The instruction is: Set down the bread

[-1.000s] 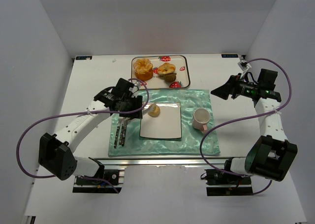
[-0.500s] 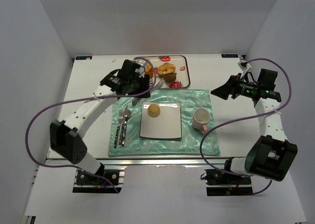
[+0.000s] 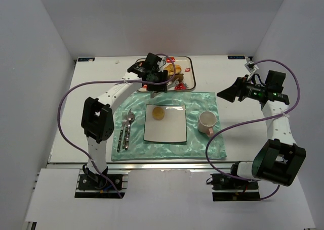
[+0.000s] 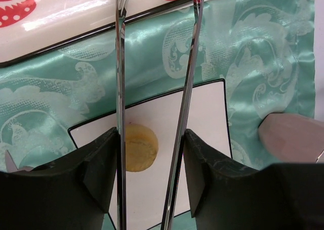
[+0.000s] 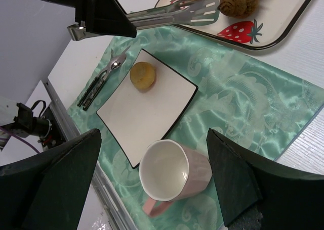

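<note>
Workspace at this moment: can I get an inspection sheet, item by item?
Surface: white table, green placemat in the middle.
Job's things: bread roll lying on the square plate; more pastries on the strawberry tray.
Clutter: pink mug and cutlery on the placemat.
Tools: left tool clamped on metal tongs, tips empty over the tray's edge; right tool open, empty.
Cables: purple loops off both arms; the right one hangs over the placemat near the mug.
Surroundings: white walls; nothing else seen.

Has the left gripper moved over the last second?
Yes. The left gripper, holding metal tongs, went from the white square plate's left edge away toward the strawberry-printed tray.
</note>
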Available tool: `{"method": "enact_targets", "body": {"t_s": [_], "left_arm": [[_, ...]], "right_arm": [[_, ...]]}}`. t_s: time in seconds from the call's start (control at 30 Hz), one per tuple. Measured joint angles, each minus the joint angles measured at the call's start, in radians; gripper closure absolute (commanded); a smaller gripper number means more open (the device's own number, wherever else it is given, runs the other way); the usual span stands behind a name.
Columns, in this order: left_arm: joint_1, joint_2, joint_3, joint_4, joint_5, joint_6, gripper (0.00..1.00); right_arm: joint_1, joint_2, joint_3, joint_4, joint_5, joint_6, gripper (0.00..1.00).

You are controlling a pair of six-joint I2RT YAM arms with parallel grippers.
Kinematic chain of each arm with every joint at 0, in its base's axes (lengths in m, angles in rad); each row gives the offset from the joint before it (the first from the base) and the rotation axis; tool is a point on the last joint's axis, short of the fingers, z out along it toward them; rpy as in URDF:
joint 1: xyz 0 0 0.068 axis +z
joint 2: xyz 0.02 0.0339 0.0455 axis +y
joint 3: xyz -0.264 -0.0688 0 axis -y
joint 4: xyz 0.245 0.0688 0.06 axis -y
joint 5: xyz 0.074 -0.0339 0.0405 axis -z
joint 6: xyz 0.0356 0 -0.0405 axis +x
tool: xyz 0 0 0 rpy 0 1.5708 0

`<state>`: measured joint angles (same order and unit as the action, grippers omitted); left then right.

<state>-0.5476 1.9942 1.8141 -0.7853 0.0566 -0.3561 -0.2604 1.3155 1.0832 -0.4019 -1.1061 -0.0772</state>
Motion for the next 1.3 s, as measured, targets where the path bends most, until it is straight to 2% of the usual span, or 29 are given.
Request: {"method": "enact_targets", "body": {"t_s": [0.33,0.53,0.83,1.0,1.3], "left_arm": [[-0.002,0.008,0.001,0.000,0.019,0.000,0.39],[-0.002,-0.060,-0.070,0.000,0.010,-0.005,0.39],[-0.002,-0.133,-0.077,0.006,0.021,-0.027,0.37],[-0.002,-0.124,-0.066,0.004,0.042,-0.045,0.36],[-0.002,-0.011,0.058,-0.010,0.051,-0.064,0.35]], "right_arm": [[0.000,0.000,-0.001,0.010,0.000,0.000,0.11],[0.000,0.000,-0.001,0.010,0.000,0.000,0.11],[0.000,0.000,-0.001,0.010,0.000,0.000,0.11],[0.000,0.000,-0.002,0.010,0.000,0.000,0.11],[0.000,0.000,-0.019,0.014,0.000,0.001,0.11]]}}
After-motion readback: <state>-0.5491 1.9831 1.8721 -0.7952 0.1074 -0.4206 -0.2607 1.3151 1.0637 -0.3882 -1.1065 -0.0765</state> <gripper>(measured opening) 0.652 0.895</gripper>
